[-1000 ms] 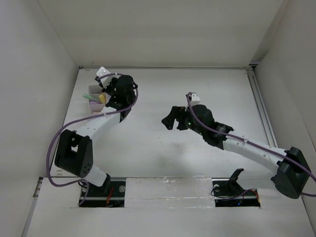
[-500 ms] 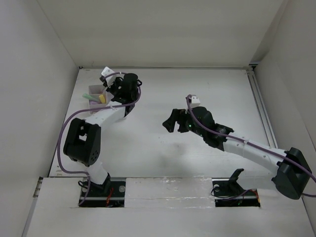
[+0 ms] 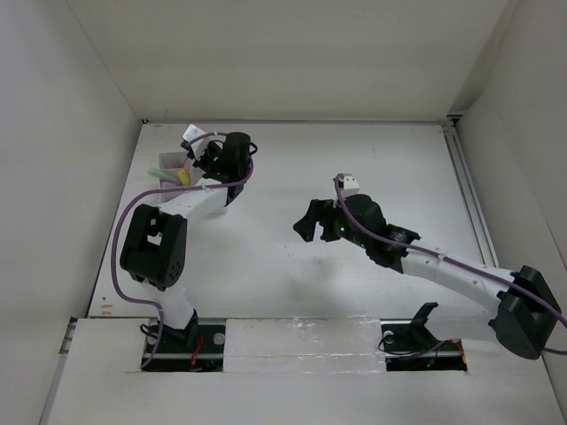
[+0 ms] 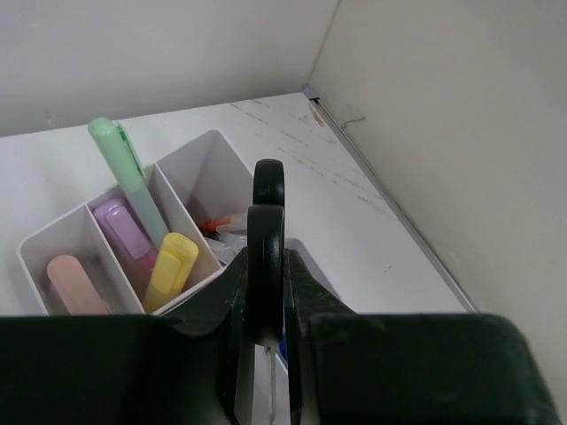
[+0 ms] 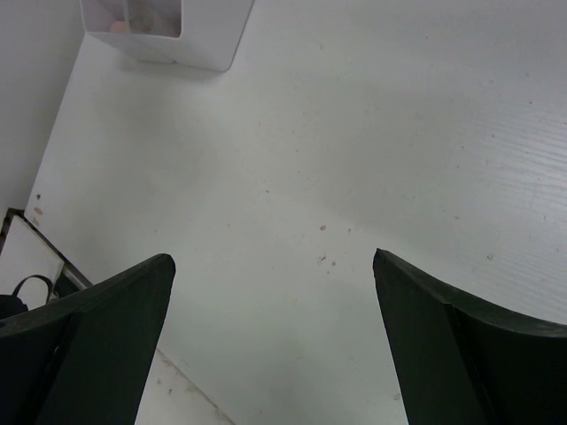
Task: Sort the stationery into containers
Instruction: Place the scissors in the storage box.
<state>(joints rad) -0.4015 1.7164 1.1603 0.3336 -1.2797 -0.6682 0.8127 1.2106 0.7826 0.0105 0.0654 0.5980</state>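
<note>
Left arm (image 3: 155, 248) folded; only wrist view shows jaws pinching scissors (image 4: 266, 239); right jaws spread.

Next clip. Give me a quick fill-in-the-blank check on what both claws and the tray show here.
1. The left claw is shut on the black-handled ____.
2. The tallest highlighter in the tray is coloured ____.
3. The right claw has its fingers ____, holding nothing.
Missing words: scissors; green; open.
</note>
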